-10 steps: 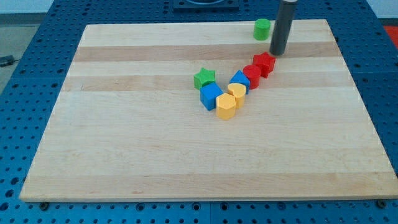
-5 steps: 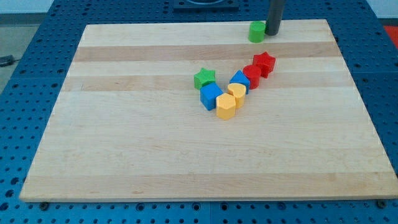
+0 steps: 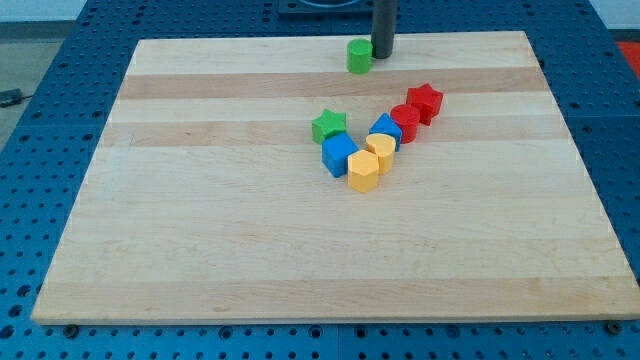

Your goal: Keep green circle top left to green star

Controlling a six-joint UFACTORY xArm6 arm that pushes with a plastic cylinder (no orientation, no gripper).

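Note:
The green circle (image 3: 360,56) sits near the view's top edge of the wooden board, a little right of centre. My tip (image 3: 382,56) touches its right side. The green star (image 3: 328,126) lies lower, near the board's middle, below and slightly left of the green circle.
A cluster lies right of the green star: a blue cube (image 3: 340,155), a yellow hexagon (image 3: 363,171), a yellow block (image 3: 380,150), a blue block (image 3: 386,127), a red circle (image 3: 404,121) and a red star (image 3: 425,101). The board's top edge (image 3: 250,42) is close behind the green circle.
My tip went from beside the red star up to the green circle's right side, then pushed the circle leftward along the board's top edge.

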